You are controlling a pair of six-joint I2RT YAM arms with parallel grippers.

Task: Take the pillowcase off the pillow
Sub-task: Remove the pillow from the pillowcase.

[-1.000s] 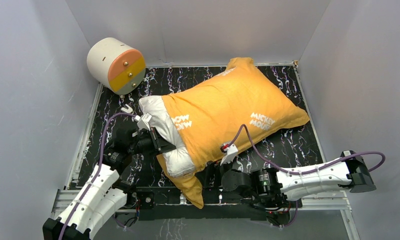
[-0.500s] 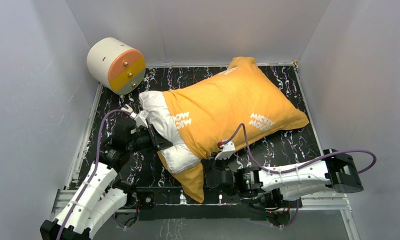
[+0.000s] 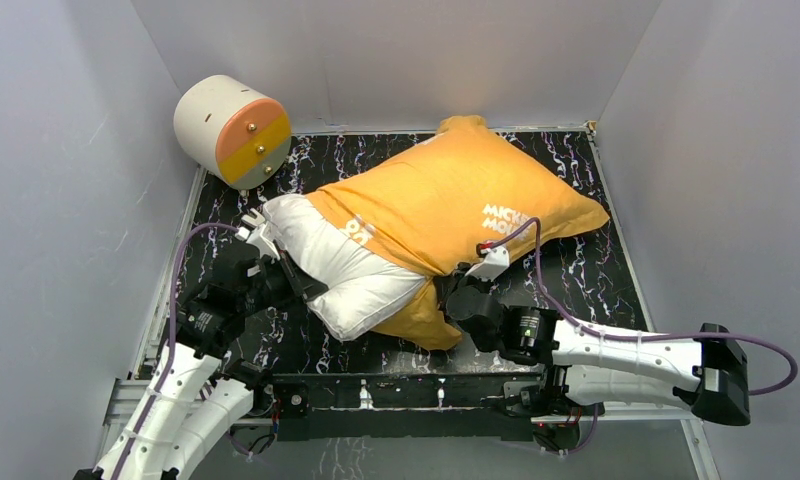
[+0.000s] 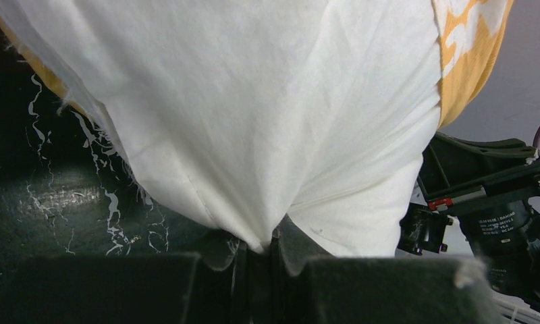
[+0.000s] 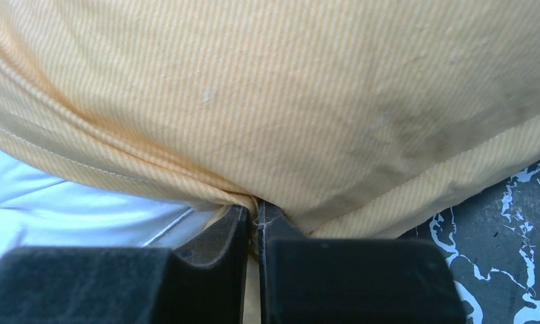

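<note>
The orange-yellow pillowcase (image 3: 454, 205) lies across the middle of the table and covers the right part of the pillow. The white pillow (image 3: 348, 270) sticks out of its open left end. My left gripper (image 3: 288, 283) is shut on the pillow's left end; in the left wrist view the white fabric (image 4: 267, 135) is pinched between its jaws (image 4: 262, 248). My right gripper (image 3: 446, 297) is shut on a fold of the pillowcase at its near edge, and the right wrist view shows orange cloth (image 5: 274, 101) gathered into the closed jaws (image 5: 256, 210).
A cream cylinder with an orange-yellow end (image 3: 232, 130) stands at the far left corner. White walls (image 3: 716, 150) enclose the black marbled table (image 3: 576, 290) on three sides. The arms' mounting rail (image 3: 416, 395) runs along the near edge.
My right gripper shut on the pillowcase's near edge and moved right and away with it. The cover slid rightward, and more white pillow shows at the left. The left arm pulled slightly leftward.
</note>
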